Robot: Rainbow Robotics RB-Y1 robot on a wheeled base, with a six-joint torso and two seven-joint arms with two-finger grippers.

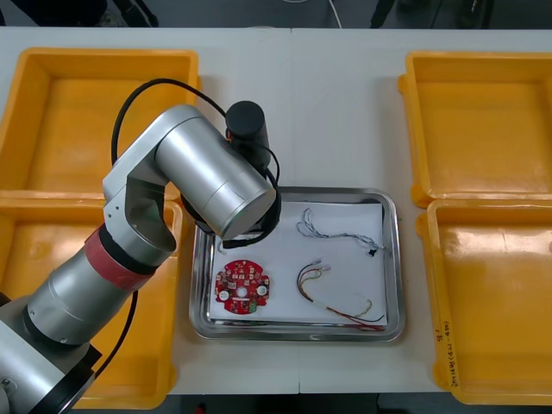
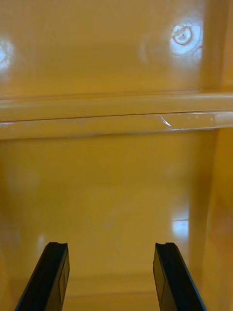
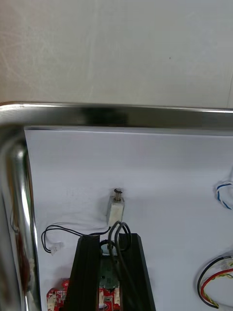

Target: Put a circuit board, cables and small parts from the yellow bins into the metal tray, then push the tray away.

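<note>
— One round red board (image 1: 242, 287) lies in the tray (image 1: 393, 259), by its left rim.
— Yes; left pincer (image 3: 110, 236) clenched on black cable (image 3: 119, 223) near the far rim; right pincer (image 2: 111, 252) released over a yellow bin (image 2: 116, 112).

The left arm (image 1: 211, 177) is covering the metal tray's (image 1: 293, 335) far left corner. The left gripper (image 3: 110, 238) is hiding most of the red circuit board (image 3: 56, 296); whether it is pinching the black cable (image 3: 77, 228) is not showing. The blue and white cable (image 3: 219, 194) and red and yellow cable (image 3: 208, 291) are running off-frame.
</note>
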